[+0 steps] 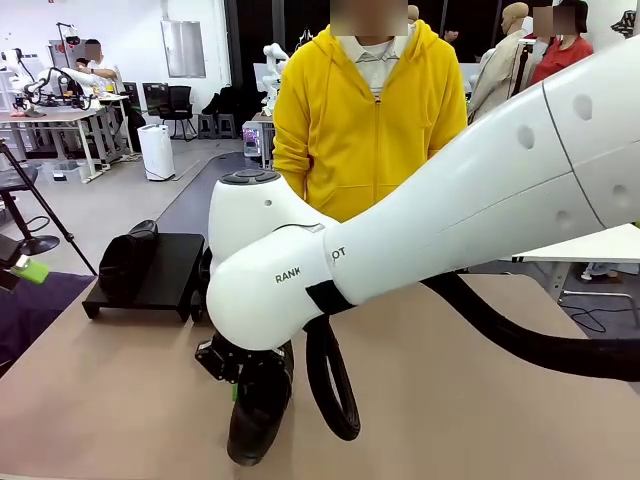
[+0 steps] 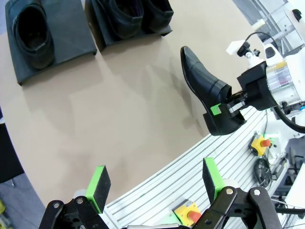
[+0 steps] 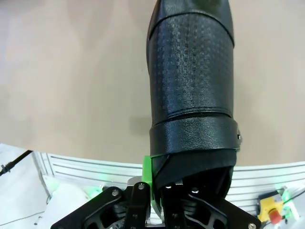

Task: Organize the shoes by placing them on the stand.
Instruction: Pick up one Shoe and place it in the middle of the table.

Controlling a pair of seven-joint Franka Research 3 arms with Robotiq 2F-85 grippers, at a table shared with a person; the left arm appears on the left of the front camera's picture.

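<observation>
With heel pinched, right arm [image 1: 450, 230] outstretched low.

The only readable print is on the right arm's [image 1: 420, 250] white casing in the front view: the fragments "RANK" and "OT", broken by a seam. Labels on the right wrist in the left wrist view are too small to read.

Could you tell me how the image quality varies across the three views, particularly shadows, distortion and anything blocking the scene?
Front view: the right arm fills the foreground and hides much of the table. Left wrist view: wide-angle bending curves the table edge; the held shoe casts a soft shadow on the tabletop. Right wrist view: the shoe sits close, its embossed texture sharp, with even lighting and no harsh glare.
</observation>
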